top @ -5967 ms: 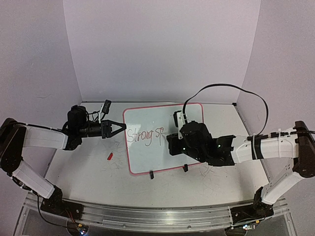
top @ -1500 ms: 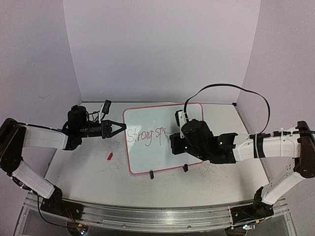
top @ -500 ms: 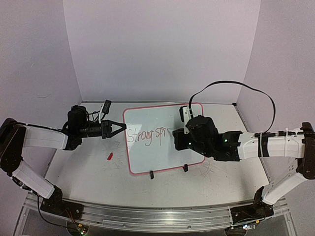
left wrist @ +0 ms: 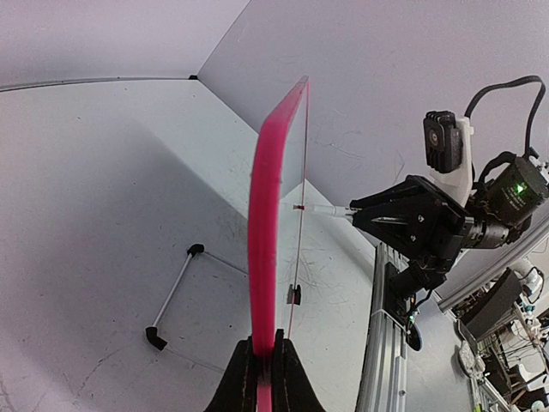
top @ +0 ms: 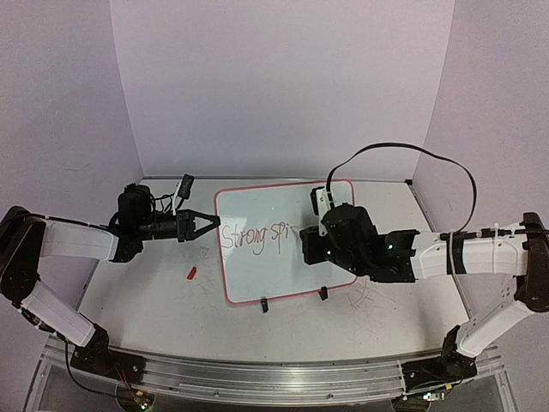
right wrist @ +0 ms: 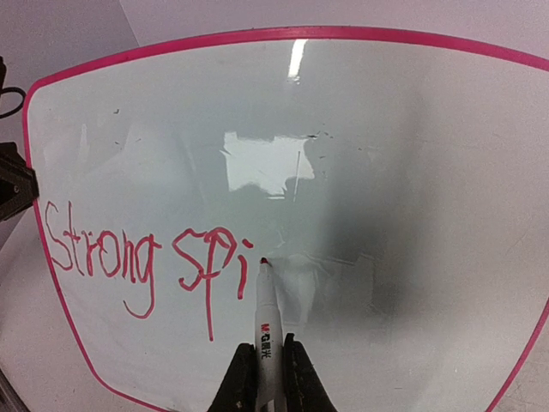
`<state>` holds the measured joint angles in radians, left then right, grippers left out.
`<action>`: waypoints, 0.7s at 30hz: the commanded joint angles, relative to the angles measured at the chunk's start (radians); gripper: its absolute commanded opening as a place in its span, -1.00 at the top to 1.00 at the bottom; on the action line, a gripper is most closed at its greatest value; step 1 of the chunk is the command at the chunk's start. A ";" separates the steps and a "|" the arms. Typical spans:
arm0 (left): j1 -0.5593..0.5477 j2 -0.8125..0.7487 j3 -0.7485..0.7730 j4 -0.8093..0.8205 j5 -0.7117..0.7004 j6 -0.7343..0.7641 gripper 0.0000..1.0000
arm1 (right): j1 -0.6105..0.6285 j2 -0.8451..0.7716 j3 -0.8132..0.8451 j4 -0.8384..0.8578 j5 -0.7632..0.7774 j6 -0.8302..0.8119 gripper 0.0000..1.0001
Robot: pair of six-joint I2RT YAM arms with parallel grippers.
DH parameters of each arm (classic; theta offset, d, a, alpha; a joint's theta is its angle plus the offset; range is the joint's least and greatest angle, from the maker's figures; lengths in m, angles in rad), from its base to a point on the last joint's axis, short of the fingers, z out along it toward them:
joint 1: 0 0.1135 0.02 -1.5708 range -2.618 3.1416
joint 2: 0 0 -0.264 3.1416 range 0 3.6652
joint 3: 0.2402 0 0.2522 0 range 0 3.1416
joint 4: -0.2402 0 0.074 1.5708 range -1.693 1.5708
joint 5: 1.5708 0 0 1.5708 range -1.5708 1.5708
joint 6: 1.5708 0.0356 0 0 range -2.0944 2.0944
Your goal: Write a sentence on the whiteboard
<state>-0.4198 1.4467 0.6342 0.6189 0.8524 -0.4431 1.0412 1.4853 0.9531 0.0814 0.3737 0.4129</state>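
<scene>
A small red cap [top: 192,274] lies on the scuffed pale tabletop [top: 146,300], with lilac walls [top: 283,86] behind.

Whiteboard [left wrist: 264,215] edge-on, seemingly in left gripper [left wrist: 264,352]

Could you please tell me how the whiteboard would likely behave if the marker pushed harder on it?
The whiteboard looks thin, so probably light and apt to slide. The left gripper, shut on its rim, should steady it. Its glossy face likely lets the marker glide.
</scene>
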 commanded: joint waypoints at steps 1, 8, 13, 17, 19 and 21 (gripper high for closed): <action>-0.022 -0.002 0.033 -0.028 -0.002 0.027 1.00 | -0.004 -0.005 -0.002 -0.008 0.021 0.019 1.00; -0.022 -0.002 0.035 -0.031 -0.002 0.026 1.00 | 0.014 -0.020 -0.034 -0.030 0.008 0.049 1.00; -0.024 -0.001 0.036 -0.031 -0.002 0.024 1.00 | 0.028 -0.026 -0.053 -0.035 0.003 0.075 1.00; -0.026 0.003 0.038 -0.033 0.000 0.024 1.00 | 0.034 -0.020 -0.052 -0.035 0.004 0.081 1.00; -0.027 0.003 0.039 -0.032 -0.001 0.024 1.00 | 0.034 -0.014 -0.044 -0.033 0.017 0.073 1.00; -0.027 0.005 0.041 -0.031 0.000 0.024 1.00 | 0.033 -0.004 -0.025 -0.032 0.032 0.059 1.00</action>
<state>-0.4202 1.4467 0.6346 0.6186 0.8519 -0.4435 1.0744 1.4830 0.9052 0.0582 0.3685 0.4747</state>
